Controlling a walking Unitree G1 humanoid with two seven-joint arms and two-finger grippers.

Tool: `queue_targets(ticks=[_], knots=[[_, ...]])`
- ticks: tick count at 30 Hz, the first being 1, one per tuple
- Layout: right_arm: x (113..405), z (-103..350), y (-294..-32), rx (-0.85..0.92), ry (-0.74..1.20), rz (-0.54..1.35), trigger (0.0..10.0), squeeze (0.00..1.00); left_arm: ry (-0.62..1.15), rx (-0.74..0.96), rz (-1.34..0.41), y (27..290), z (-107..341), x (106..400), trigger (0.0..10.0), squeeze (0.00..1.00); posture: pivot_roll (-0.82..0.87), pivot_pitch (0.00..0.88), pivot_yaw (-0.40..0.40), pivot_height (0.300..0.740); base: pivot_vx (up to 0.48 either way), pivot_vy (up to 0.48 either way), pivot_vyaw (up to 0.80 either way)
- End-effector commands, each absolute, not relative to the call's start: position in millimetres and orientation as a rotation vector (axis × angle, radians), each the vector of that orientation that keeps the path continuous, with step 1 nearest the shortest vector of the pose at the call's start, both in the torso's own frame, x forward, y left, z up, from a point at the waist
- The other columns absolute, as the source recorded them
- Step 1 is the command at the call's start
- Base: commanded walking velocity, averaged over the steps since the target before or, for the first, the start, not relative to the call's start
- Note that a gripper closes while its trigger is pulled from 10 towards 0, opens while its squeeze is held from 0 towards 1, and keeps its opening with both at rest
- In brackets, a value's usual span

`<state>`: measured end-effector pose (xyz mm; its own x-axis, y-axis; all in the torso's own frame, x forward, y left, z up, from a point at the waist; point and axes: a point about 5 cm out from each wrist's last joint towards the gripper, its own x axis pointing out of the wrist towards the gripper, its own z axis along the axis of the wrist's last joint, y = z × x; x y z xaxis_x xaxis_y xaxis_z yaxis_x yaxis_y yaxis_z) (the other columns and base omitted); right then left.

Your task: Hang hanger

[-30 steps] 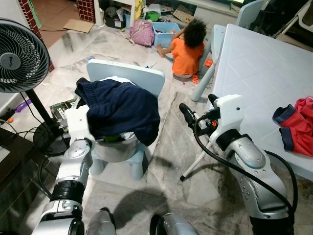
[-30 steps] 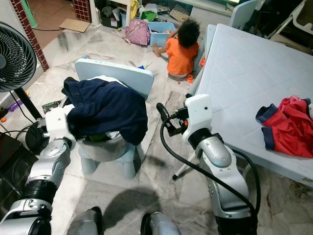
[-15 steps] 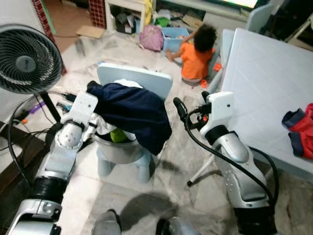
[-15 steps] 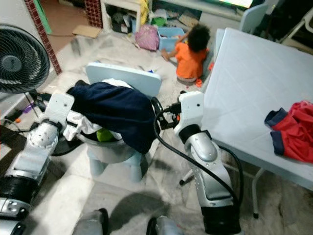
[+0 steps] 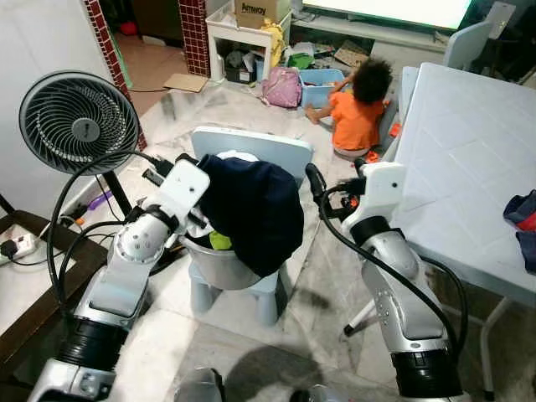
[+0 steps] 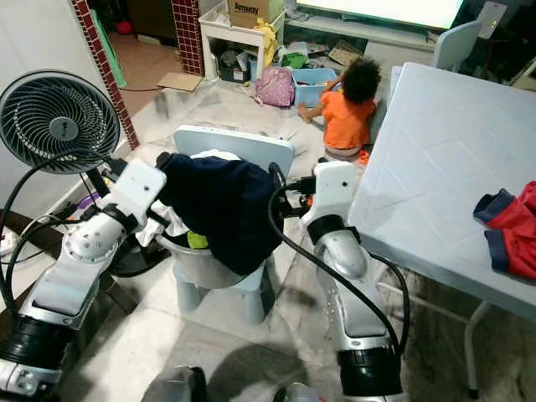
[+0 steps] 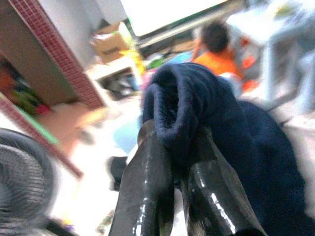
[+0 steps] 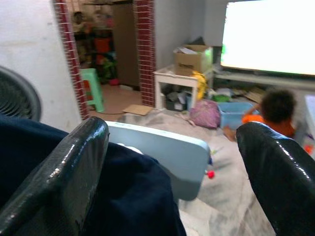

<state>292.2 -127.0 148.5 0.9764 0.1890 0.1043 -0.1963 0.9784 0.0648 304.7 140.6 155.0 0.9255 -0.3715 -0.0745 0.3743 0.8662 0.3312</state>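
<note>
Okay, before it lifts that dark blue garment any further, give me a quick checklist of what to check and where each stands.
1. Left gripper pinching navy garment: ok, fold clamped between fingers.
2. Right gripper open: ok, fingers spread near the garment.
3. Garment free of grey basket: not ok, draped over it.
4. Hanger located: cannot tell.
5. Person in orange away from the arms: ok, seated on floor beyond blue chair.

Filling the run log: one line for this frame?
left hand: shut on navy cloth | right hand: open, beside cloth | cloth: draped over basket
</note>
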Motion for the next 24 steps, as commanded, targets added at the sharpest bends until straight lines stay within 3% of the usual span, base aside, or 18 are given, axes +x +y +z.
queue_targets(ticks=[1, 2, 4, 5, 6, 13, 24], knots=[[292.2, 145.6, -135.3, 0.084, -0.099, 0.138, 10.0, 0.00, 0.081, 0.227, -0.455, 133.7, 148.9, 299.0, 0.4, 0.00, 0.06, 0.000, 0.025, 0.740, 0.000, 0.000, 0.00], [292.7, 145.0, -139.7, 0.079, -0.106, 0.101, 10.0, 0.00, 0.176, 0.154, -0.515, 125.4, 135.2, 293.6, 2.4, 0.00, 0.05, 0.000, 0.035, 0.740, 0.000, 0.000, 0.00], [293.2, 144.5, -142.0, 0.079, -0.108, 0.081, 10.0, 0.00, 0.211, 0.140, -0.541, 121.5, 129.5, 291.0, 2.4, 0.00, 0.05, 0.000, 0.042, 0.740, 0.000, 0.000, 0.00], [294.1, 144.1, -144.0, 0.078, -0.110, 0.065, 10.0, 0.00, 0.237, 0.131, -0.569, 118.4, 126.0, 288.3, 4.1, 0.00, 0.04, 0.000, 0.049, 0.740, 0.000, 0.000, 0.00], [295.2, 143.9, -147.3, 0.077, -0.112, 0.042, 10.0, 0.00, 0.267, 0.142, -0.620, 112.0, 121.0, 283.8, 10.0, 0.00, 0.04, 0.000, 0.057, 0.740, 0.000, 0.000, 0.00], [299.3, 140.2, -157.3, 0.101, -0.091, -0.010, 10.0, 0.00, 0.254, 0.112, -0.627, 97.0, 125.1, 282.8, 10.0, 0.00, 0.03, 0.000, 0.050, 0.740, 0.000, 0.000, 0.00], [300.1, 136.6, -156.2, 0.110, -0.081, 0.001, 10.0, 0.00, 0.209, 0.014, -0.672, 84.0, 138.4, 283.2, 10.0, 0.00, 0.03, 0.000, 0.047, 0.740, 0.000, 0.000, -0.75]])
